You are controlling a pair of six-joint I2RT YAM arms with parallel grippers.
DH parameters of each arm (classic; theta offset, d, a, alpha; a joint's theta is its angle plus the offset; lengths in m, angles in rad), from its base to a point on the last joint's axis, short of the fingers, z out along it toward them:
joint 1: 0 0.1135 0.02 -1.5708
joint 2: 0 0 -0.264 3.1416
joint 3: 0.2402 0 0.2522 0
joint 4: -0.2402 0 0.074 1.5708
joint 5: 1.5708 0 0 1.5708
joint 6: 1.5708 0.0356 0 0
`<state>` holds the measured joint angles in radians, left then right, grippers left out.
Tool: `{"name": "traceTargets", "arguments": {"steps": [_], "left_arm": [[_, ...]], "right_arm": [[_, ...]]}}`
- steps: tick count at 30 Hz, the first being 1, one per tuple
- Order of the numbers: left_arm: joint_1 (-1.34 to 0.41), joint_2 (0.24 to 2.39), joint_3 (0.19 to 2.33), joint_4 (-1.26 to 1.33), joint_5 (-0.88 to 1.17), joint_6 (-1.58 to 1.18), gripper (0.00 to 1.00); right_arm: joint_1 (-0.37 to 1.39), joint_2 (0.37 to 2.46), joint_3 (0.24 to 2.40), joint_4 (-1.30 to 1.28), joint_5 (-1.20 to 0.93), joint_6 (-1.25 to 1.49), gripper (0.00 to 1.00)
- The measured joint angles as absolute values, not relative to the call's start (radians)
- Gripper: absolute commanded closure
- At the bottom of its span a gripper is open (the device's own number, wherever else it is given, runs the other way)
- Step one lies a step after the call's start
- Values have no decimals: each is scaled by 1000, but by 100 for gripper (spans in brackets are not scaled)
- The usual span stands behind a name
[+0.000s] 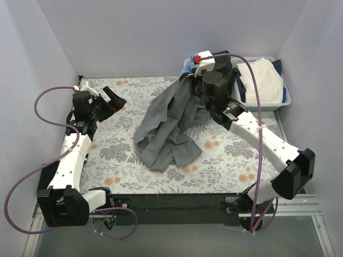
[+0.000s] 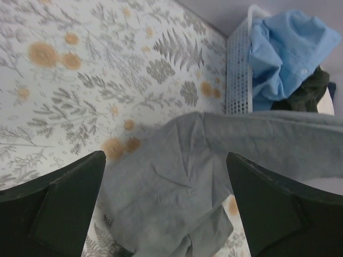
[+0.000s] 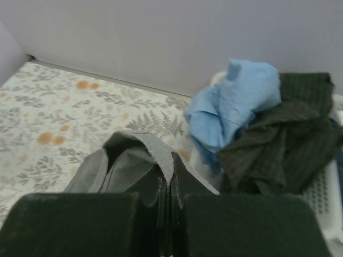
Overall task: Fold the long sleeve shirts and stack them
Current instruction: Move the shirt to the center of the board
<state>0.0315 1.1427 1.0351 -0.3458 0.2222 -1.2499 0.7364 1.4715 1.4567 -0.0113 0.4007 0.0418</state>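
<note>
Grey long sleeve shirt (image 1: 169,128) is lying crumpled across the middle of the flowered bench (image 1: 123,166). Its lower heap is resting on the surface while its upper part is hanging from the right arm near the far right corner. We are reading this as the opening of the fold. The garment is being held up by one edge, most likely so its own weight can pull the bunched cloth straight before it is spread flat. The grey shirt is not folded or stacked yet.

Beside that raised end, the white lattice basket (image 1: 288,99) is sitting at the bench's far right. It is holding a white garment (image 1: 262,77), a blue shirt (image 3: 236,101) and a dark checked garment (image 3: 284,144). Whether the dark one is the second long sleeve shirt we cannot tell.

The right pincer (image 3: 168,198) is clenched on a hem of the grey cloth, which is looping up just ahead of its closed jaws in the wrist view. The left pincer (image 1: 117,99) is standing released, jaws wide and gripping nothing. It is well apart from the shirt at the bench's left side and facing toward it. We are judging that it is poised to take a second edge, since one grip alone is leaving the shirt twisted.
</note>
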Motion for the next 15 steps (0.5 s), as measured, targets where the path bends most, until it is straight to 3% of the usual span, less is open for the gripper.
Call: {"name": "traceTargets", "arguments": {"steps": [9, 15], "left_arm": [[-64, 1143, 820, -369, 432, -1276, 7], [-195, 1143, 757, -386, 458, -1278, 8]], "right_arm": [[622, 1349, 1409, -80, 600, 123, 99], [574, 1385, 1408, -196, 601, 216, 99]]}}
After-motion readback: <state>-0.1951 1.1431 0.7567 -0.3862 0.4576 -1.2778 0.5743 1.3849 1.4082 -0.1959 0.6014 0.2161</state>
